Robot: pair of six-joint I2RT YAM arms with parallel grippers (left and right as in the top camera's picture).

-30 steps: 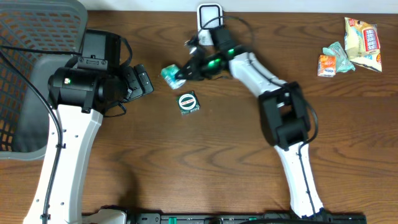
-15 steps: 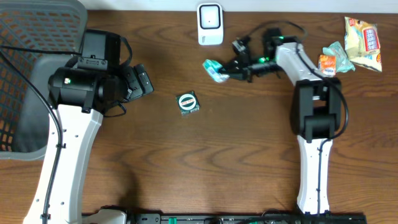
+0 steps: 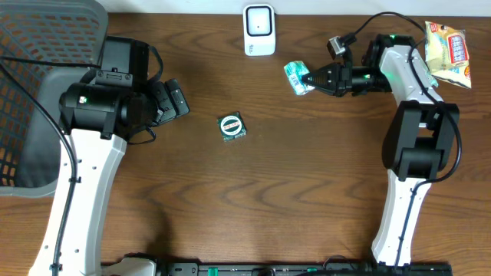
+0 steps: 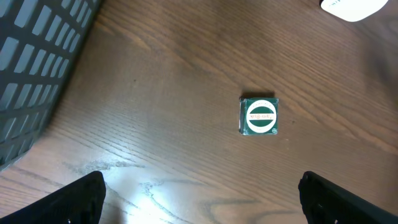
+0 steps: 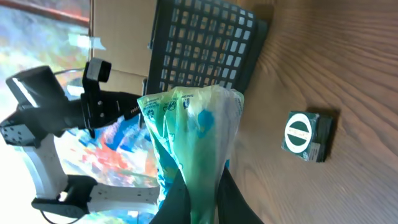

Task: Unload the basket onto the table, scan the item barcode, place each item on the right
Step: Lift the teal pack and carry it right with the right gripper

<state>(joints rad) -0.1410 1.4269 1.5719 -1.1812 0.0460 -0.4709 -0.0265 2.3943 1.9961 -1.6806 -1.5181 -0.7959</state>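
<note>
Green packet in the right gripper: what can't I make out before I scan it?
- Barcode on the green packet: too small overhead. The right wrist view shows crumpled film, with the lower end hidden by the right gripper.
- Square green item: label print too small in every view.
- White scanner: cut off by the top edge in the left wrist view.

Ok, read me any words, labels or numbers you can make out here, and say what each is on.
Nothing reads clearly enough to quote.
On the small green box: print across its round white label, too blurred.
On the teal packet: small print near the top, illegible.
On the yellow snack bag: red and blue print, too small.
</note>
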